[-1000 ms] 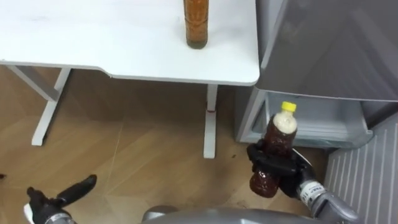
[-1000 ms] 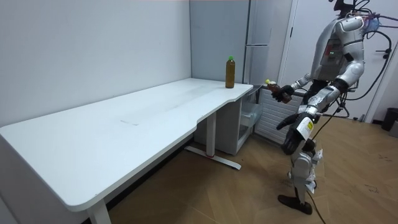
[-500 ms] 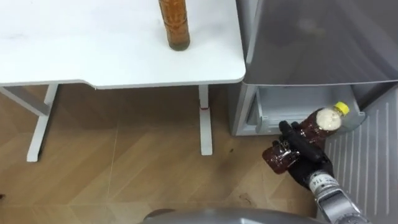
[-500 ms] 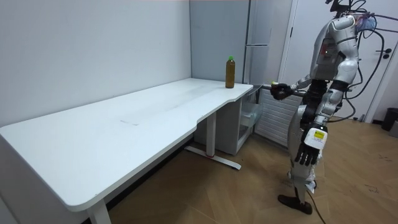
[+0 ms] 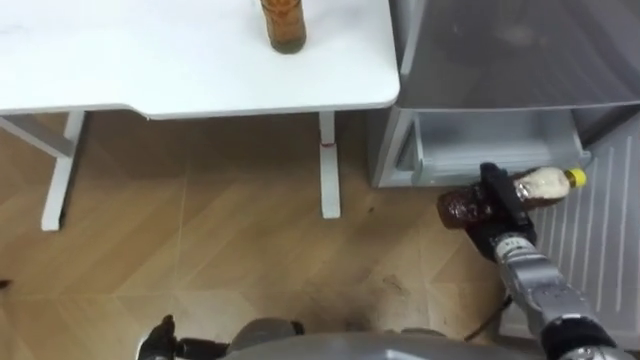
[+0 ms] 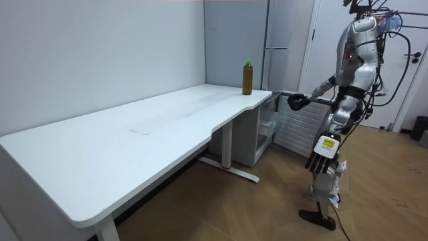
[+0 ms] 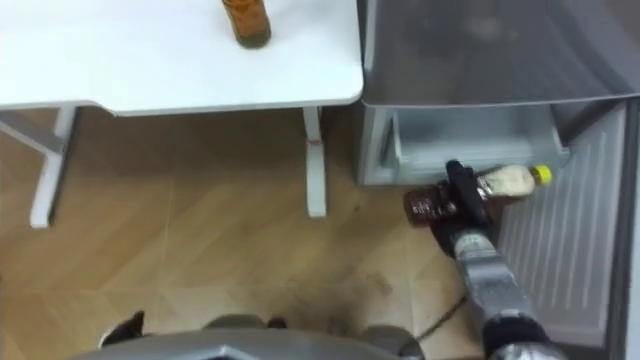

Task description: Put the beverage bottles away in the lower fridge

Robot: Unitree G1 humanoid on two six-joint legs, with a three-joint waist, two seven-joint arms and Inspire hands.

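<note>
A brown drink bottle (image 5: 535,186) with a yellow cap lies nearly level in my right hand (image 5: 497,198), which is shut on it. The cap points right, just in front of the open lower fridge compartment (image 5: 480,150). From the right eye, the same bottle (image 7: 500,185) and right hand (image 7: 462,195) show in front of that compartment. A second brown bottle (image 5: 283,22) stands on the white table (image 5: 150,70) near its right edge. My left hand (image 6: 322,155) hangs open at my side.
The grey fridge (image 6: 277,73) stands right of the table, and its lower door (image 5: 600,240) swings open to my right with a ribbed white inner face. The table's leg (image 5: 328,175) stands close to the fridge. Wooden floor lies below me.
My right hand has tipped the bottle from upright to nearly level and carried it toward the lower compartment. My left arm has dropped to my side.
</note>
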